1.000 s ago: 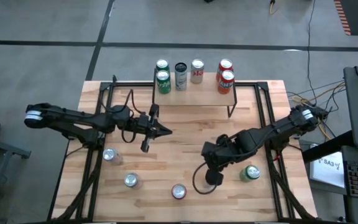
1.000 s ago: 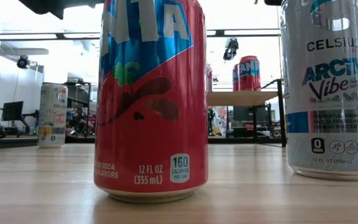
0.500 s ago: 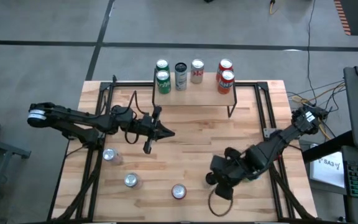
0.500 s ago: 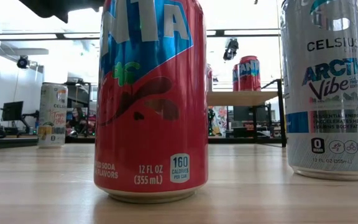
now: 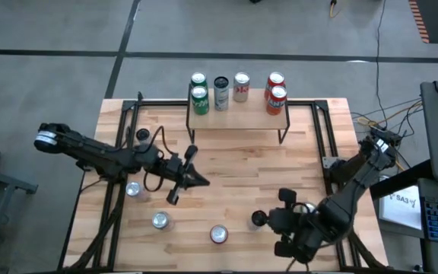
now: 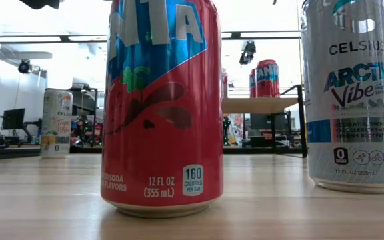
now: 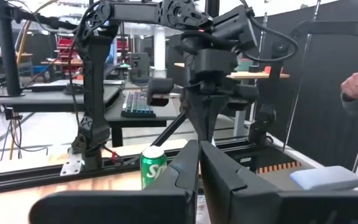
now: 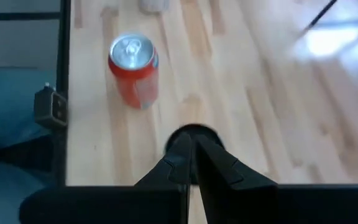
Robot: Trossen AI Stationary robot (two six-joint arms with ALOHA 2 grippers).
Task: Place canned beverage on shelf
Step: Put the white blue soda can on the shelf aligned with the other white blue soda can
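1. The shelf stood at the worktop's far edge, carrying six cans: two green, one dark, one white and red, two red.
2. The left end effector hung over the middle of the worktop, fingers together, holding nothing.
3. The right end effector hung raised near the near edge, fingers together, empty.
4. A red can stood just beside it at the near edge.
5. Two silver cans stood toward the near left corner.
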